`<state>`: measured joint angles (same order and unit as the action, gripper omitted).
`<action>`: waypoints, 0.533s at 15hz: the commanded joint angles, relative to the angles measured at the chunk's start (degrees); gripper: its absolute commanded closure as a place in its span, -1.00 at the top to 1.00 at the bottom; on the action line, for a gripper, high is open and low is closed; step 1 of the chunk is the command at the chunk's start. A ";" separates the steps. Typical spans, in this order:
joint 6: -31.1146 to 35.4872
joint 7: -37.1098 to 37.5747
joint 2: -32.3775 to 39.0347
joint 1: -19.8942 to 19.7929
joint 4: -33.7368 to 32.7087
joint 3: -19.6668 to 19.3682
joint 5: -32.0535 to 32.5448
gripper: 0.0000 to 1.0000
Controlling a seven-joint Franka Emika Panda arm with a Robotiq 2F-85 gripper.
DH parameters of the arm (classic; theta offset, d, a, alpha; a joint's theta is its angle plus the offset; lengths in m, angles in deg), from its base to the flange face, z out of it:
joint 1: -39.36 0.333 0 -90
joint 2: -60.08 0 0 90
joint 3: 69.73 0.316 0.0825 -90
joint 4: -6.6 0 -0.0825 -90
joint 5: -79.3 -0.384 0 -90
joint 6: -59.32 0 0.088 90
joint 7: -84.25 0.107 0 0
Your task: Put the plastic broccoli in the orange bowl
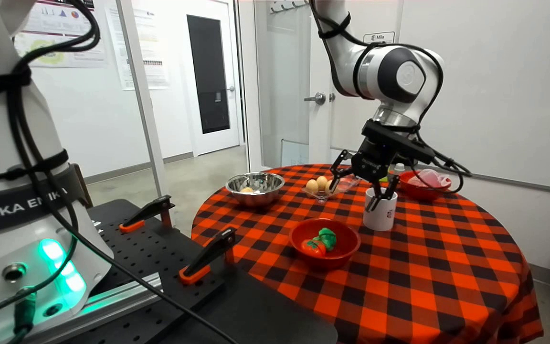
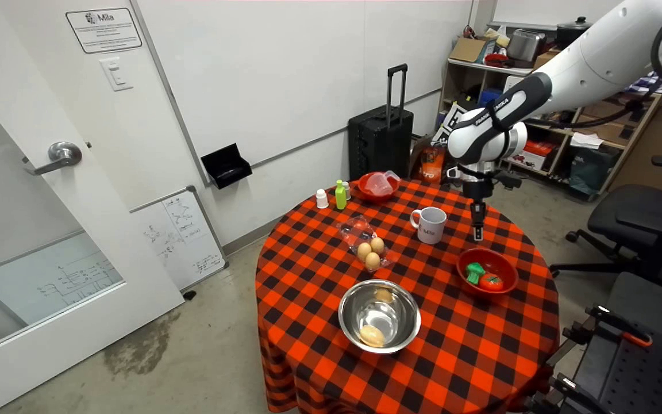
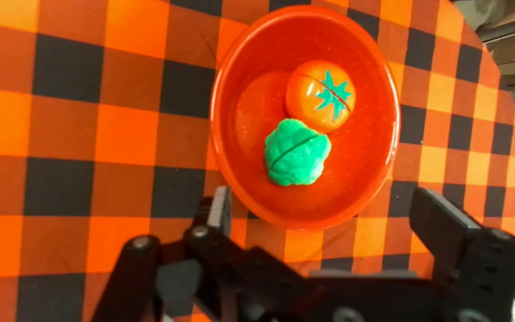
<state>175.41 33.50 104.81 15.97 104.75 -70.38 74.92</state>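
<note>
The plastic broccoli (image 3: 297,153), a green lump with a dark seam, lies inside the orange bowl (image 3: 257,214) beside a toy tomato (image 3: 315,98), and the two appear to touch. In both exterior views the broccoli (image 1: 327,238) (image 2: 474,272) also shows in the bowl (image 1: 346,255) (image 2: 506,284). My gripper (image 3: 321,203) is open with nothing between its fingers. It hangs above the table, and in the wrist view its fingertips stand near the bowl's lower rim. In both exterior views the gripper (image 1: 353,197) (image 2: 478,233) is above and apart from the bowl.
A white mug (image 2: 431,225) stands near the gripper. A silver metal bowl (image 2: 348,330) holds a pale egg-like item. Pale eggs (image 2: 372,260) lie in a clear carton. A red bowl (image 2: 368,197) with a pinkish item, a green bottle (image 2: 340,194) and white shakers (image 2: 322,199) stand farther back.
</note>
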 commanded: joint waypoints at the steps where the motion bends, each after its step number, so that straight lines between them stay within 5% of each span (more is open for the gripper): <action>1: 9.31 -1.29 -5.41 0.84 5.79 -0.60 0.50 1.00; 6: 25.22 -0.24 -9.74 2.36 12.78 -1.56 3.95 1.00; 8: 24.60 -0.94 -10.39 1.85 13.63 -1.03 4.20 1.00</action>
<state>198.15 33.25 97.61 17.33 114.21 -70.99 77.93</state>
